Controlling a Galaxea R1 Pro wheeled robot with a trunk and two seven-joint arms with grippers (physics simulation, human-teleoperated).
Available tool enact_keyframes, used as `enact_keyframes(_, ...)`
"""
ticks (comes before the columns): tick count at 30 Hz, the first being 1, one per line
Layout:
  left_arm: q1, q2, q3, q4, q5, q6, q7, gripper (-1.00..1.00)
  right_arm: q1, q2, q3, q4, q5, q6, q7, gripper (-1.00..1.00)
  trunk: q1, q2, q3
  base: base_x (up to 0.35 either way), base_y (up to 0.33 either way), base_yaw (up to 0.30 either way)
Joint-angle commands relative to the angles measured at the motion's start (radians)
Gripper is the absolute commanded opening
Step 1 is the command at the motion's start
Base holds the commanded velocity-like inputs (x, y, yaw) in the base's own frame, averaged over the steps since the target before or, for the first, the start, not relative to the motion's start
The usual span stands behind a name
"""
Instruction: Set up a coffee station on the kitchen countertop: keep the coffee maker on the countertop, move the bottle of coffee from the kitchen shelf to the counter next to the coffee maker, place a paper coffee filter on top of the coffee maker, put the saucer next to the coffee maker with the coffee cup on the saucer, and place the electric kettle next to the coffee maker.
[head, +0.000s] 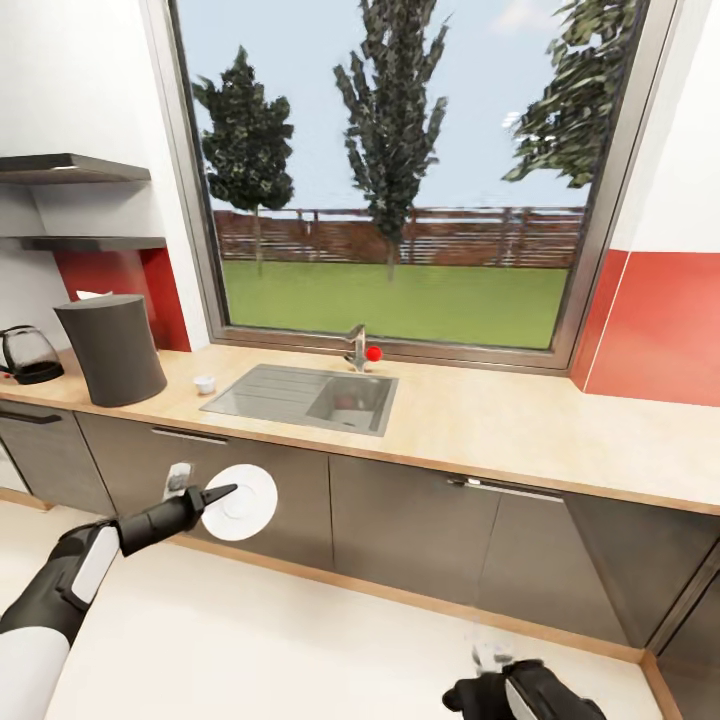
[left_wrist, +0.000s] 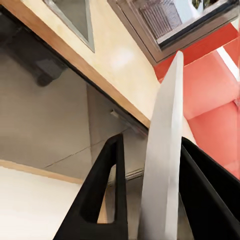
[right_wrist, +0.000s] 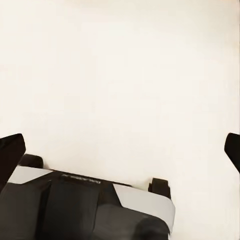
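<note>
Left tool (head: 212, 494) clamped on saucer (head: 243, 503) edge, below kitchen countertop (head: 480, 420).

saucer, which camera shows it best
The head view: the saucer faces the camera as a full white disc, gripped at its edge by the left gripper, below the kitchen countertop. The left wrist view shows the saucer edge-on between the fingers.

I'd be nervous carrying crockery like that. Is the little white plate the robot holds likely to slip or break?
The saucer looks rigid and thin: in the left wrist view it stands edge-on between the dark fingers, unbent. Its smooth surface probably makes it slippery, and it is pinched only near the rim, so it could pivot. If it fell to the floor, it might well chip.
</note>
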Motion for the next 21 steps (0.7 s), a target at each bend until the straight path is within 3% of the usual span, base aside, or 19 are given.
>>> enact_keyframes(1,0.004,-0.001,0.016,0.001,0.002,0.004,-0.002,-1.00,0.000,-0.017,0.007,0.058,-0.005,-0.042,-0.014,1.00,0.000,-0.001,-0.001,0.000,0.000,0.000)
enact_keyframes(5,0.018,-0.001,0.079,0.001,0.003,0.003,-0.001,-1.00,-0.001,-0.058,0.009,0.239,-0.006,-0.211,-0.035,1.00,0.000,-0.001,-0.001,0.000,0.000,0.000)
enact_keyframes(9,0.036,-0.004,0.183,0.017,0.001,0.001,0.000,-1.00,0.005,-0.067,0.008,0.284,-0.008,-0.281,-0.041,1.00,0.000,-0.001,-0.001,0.000,0.000,0.000)
enact_keyframes(11,0.054,-0.004,0.222,0.043,0.000,-0.054,0.002,-1.00,0.021,-0.066,0.008,0.288,-0.010,-0.289,-0.042,1.00,0.000,-0.001,-0.001,0.000,0.000,0.000)
enact_keyframes(14,0.064,-0.003,0.241,0.080,-0.001,-0.179,0.003,-1.00,0.030,-0.068,0.006,0.290,-0.012,-0.299,-0.057,1.00,0.000,-0.001,-0.001,0.000,0.000,0.000)
enact_keyframes(16,0.067,-0.001,0.245,0.104,0.000,-0.222,0.003,-1.00,0.034,-0.071,0.006,0.290,-0.016,-0.303,-0.126,1.00,0.000,-0.001,-0.001,0.000,0.000,0.000)
enact_keyframes(20,0.069,-0.001,0.247,0.130,0.000,-0.251,0.002,-1.00,0.045,-0.064,0.005,0.290,-0.023,-0.305,-0.355,1.00,0.000,-0.001,-0.001,0.000,0.000,0.000)
enact_keyframes(21,0.069,-0.001,0.248,0.132,0.001,-0.254,0.002,-1.00,0.047,-0.061,0.005,0.290,-0.028,-0.305,-0.376,1.00,0.000,-0.001,-0.001,0.000,0.000,0.000)
